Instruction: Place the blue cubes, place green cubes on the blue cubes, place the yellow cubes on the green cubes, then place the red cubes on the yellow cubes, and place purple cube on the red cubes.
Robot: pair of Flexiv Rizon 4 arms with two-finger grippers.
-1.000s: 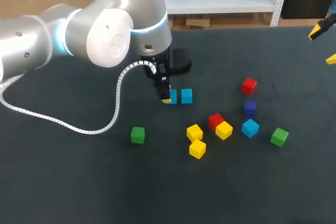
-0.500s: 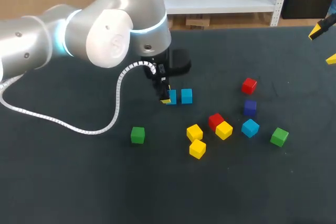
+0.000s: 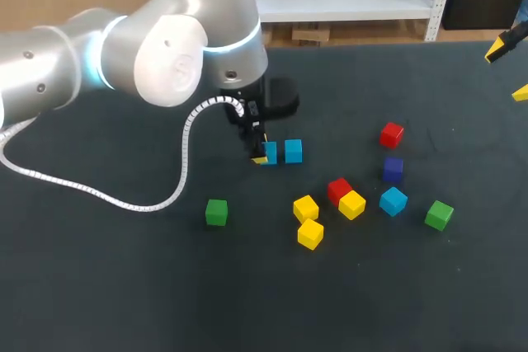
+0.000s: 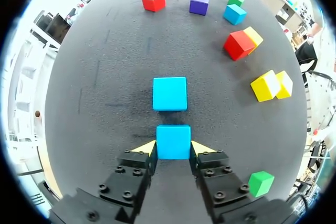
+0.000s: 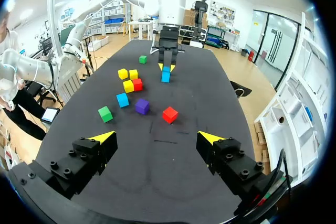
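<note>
Layout as I read it off the head view. The left end effector [image 4: 173,148] is mid-worktop [image 3: 124,286], with one finger on each side of the gripped cube [image 3: 271,152]. The neighbour cube [image 3: 293,151] is just right of it, across a narrow gap. The lone cube [image 3: 216,212] is nearer me and to the left, well apart.

Right of centre are two touching pairs:
- cube A [image 3: 306,207], with cube B [image 3: 310,234] in front of it
- cube C [image 3: 338,190], with cube D [image 3: 352,204] at its front right

Further right come cube E [image 3: 393,200], then cube F [image 3: 439,214]. Behind E is cube G [image 3: 393,168], and behind G is cube H [image 3: 391,133]. The right end effector [image 5: 157,139] hangs at the far right edge.
</note>
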